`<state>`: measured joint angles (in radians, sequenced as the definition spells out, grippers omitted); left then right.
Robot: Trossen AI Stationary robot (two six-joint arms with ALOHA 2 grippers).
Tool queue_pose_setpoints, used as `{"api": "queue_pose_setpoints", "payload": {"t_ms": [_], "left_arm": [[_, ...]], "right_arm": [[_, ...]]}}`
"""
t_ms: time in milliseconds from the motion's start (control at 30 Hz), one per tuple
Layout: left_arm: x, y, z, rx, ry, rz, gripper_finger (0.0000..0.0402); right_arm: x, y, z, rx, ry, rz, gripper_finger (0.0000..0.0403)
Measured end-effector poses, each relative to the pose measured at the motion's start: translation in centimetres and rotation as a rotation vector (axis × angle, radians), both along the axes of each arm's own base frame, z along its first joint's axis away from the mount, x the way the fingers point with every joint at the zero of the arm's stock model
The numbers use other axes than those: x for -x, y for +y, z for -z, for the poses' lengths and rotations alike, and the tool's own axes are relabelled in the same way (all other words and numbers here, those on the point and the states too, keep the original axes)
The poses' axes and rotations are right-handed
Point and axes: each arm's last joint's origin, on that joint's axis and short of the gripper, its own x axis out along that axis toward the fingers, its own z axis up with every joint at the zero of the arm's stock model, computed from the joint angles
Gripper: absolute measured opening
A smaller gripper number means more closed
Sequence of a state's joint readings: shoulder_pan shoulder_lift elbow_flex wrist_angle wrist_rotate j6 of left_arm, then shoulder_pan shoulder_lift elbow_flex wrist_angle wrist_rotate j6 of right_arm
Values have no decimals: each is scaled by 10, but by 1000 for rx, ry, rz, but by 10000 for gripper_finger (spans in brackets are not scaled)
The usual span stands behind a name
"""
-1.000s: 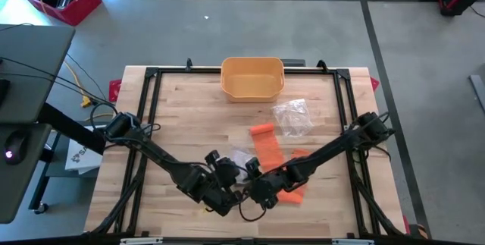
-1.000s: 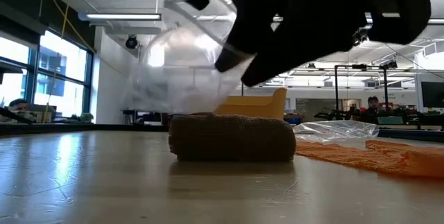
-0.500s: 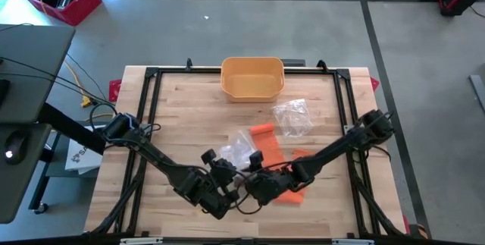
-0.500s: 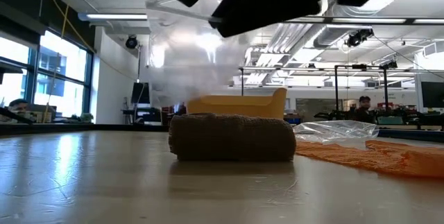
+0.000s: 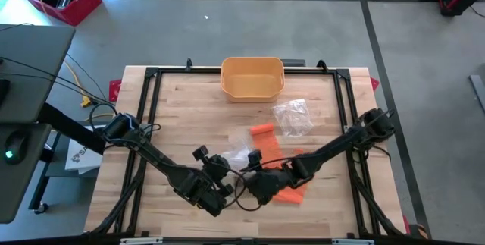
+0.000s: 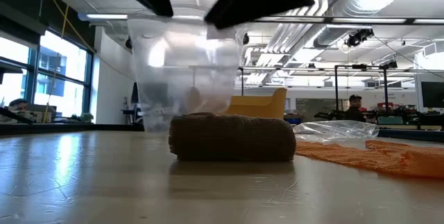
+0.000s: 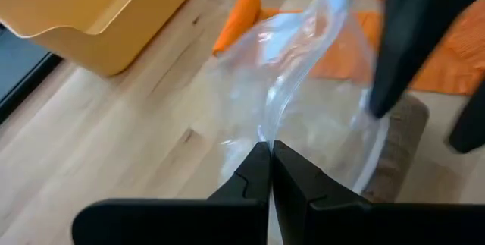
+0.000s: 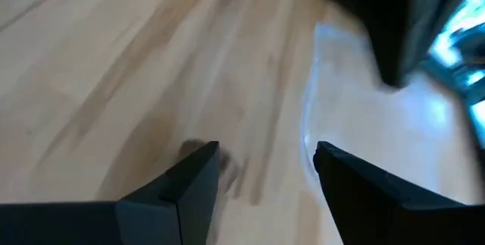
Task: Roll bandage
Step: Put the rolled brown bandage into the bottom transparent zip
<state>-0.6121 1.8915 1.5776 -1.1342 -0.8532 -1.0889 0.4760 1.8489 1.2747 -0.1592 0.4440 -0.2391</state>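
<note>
Low view is showing the rolled brown bandage (image 6: 232, 138) lying on the table (image 6: 104, 182), a clear plastic bag (image 6: 184, 64) hanging just behind and above it, and orange cloth (image 6: 378, 154) lying flat off to one side.

High view is showing both arms meeting near the front middle of the table. The left tool (image 5: 220, 171) is sitting pinched tight on an edge of the clear plastic bag; in the left wrist view its two fingers (image 7: 254, 177) are pressing together on the film, with the brown roll resting just beyond. The right tool (image 5: 254, 177) is standing wide, holding nothing; in the right wrist view its fingers (image 8: 193, 177) are hanging apart over bare wood beside the bag's edge.

A yellow bin (image 5: 252, 77) is sitting at the far edge of the table. A second crumpled bag (image 5: 293, 116) is lying near it, beside a small orange roll (image 5: 262, 130).
</note>
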Motion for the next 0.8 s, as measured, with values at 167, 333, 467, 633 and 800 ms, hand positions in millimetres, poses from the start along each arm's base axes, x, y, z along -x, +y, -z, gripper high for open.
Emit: {"api": "queue_pose_setpoints", "payload": {"t_ms": [167, 333, 467, 633, 800], "left_arm": [[4, 0, 1, 13, 38, -9, 0], [12, 1, 2, 16, 99, -31, 0], [22, -1, 3, 12, 144, -58, 0], [29, -6, 3, 20, 147, -74, 0], [32, -10, 3, 43, 138, -81, 0]], "right_arm": [[14, 10, -23, 21, -68, -22, 211], [33, 17, -36, -82, -15, -71, 211], [43, 14, -3, -218, 70, -78, 211], [50, -8, 48, -335, 78, 86, 211], [39, -23, 86, -417, 76, 133, 211]]}}
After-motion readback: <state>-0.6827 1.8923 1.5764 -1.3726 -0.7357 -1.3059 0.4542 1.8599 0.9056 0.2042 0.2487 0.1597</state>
